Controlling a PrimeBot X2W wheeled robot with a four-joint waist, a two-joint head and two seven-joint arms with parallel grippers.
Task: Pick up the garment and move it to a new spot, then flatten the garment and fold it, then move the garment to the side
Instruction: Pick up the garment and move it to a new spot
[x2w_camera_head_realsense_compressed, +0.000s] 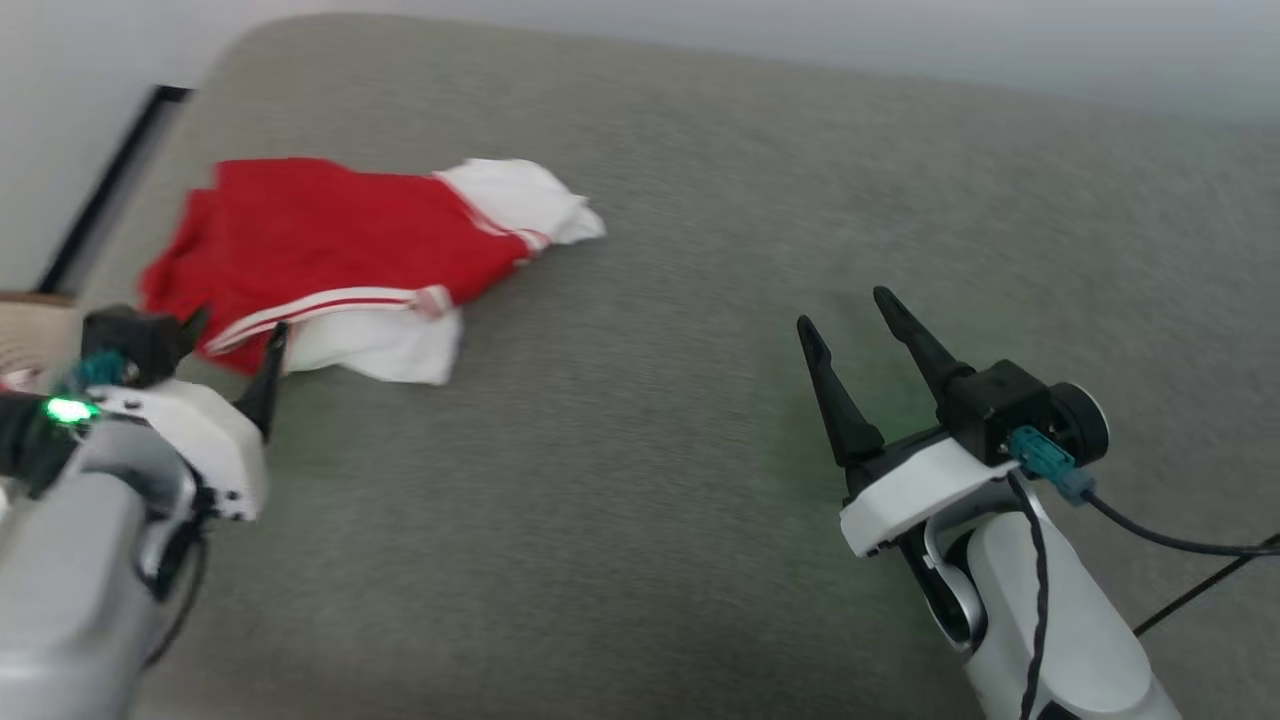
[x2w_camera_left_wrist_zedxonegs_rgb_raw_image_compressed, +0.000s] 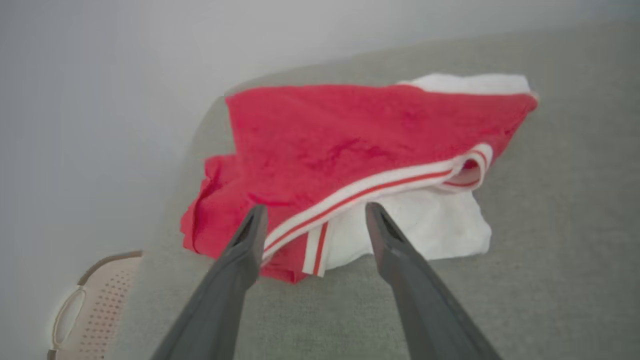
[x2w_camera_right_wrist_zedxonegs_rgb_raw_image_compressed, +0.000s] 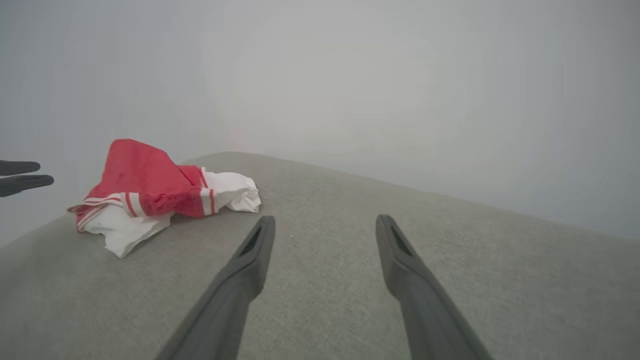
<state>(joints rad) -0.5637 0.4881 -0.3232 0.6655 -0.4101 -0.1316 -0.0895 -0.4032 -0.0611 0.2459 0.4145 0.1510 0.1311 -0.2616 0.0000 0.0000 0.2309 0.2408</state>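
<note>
Two grippers, both spread wide, empty: my left gripper (x2w_camera_left_wrist_zedxonegs_rgb_raw_image_compressed: 315, 209) beside garment (x2w_camera_head_realsense_compressed: 330, 230), right gripper (x2w_camera_head_realsense_compressed: 843, 310) well apart. Cloth soft, light, floppy; I'd pinch striped trim (x2w_camera_left_wrist_zedxonegs_rgb_raw_image_compressed: 360, 187), thicker seam.

Soft, even light is seen throughout; no hard shadows are cast. The head view is smeared sideways by motion blur, most along the shirt (x2w_camera_head_realsense_compressed: 330, 250). A green lamp (x2w_camera_head_realsense_compressed: 68, 410) glows at lower left, and a faint green tint is thrown on the grey surface (x2w_camera_head_realsense_compressed: 650, 500) right of centre. The wrist views are hazy and washed out towards the top.
</note>
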